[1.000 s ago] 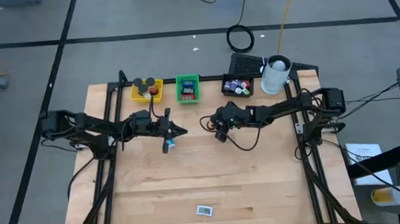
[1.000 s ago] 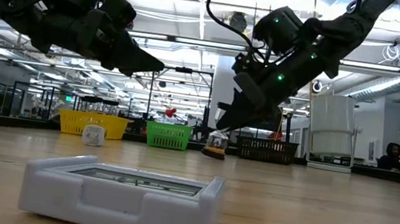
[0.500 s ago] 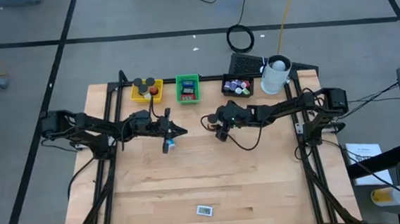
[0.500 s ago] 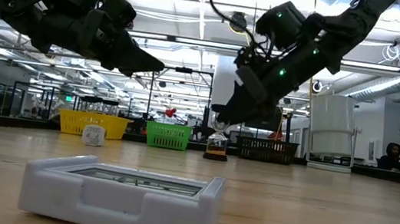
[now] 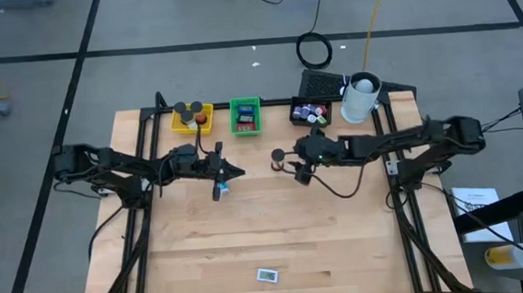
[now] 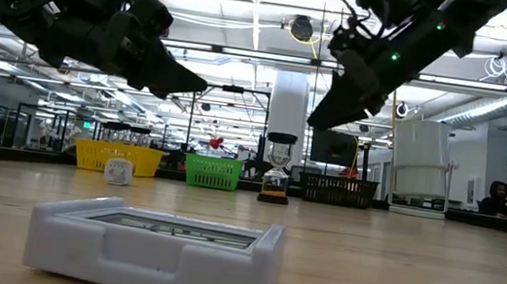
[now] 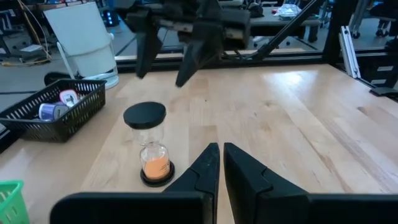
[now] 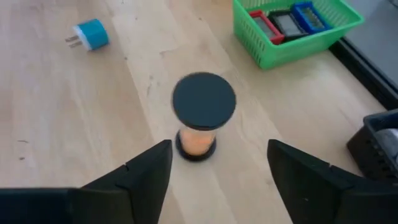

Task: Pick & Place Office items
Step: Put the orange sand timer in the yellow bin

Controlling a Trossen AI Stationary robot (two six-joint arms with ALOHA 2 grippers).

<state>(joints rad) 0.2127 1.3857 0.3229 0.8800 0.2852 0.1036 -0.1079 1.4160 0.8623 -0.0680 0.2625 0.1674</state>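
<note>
The hourglass (image 8: 203, 116) is seen upright on the tabletop (image 5: 277, 233), just ahead of the right gripper (image 8: 217, 163), whose fingers are spread apart and empty, while the left gripper (image 7: 216, 163), farther off, is held shut

1. Bright, even light fell from ceiling strip lamps (image 6: 251, 9) seen in the low view.
2. Shadows on the table (image 5: 342, 242) were soft and faint.
3. The hourglass (image 8: 202, 115) looked blurred in the right wrist view.
</note>
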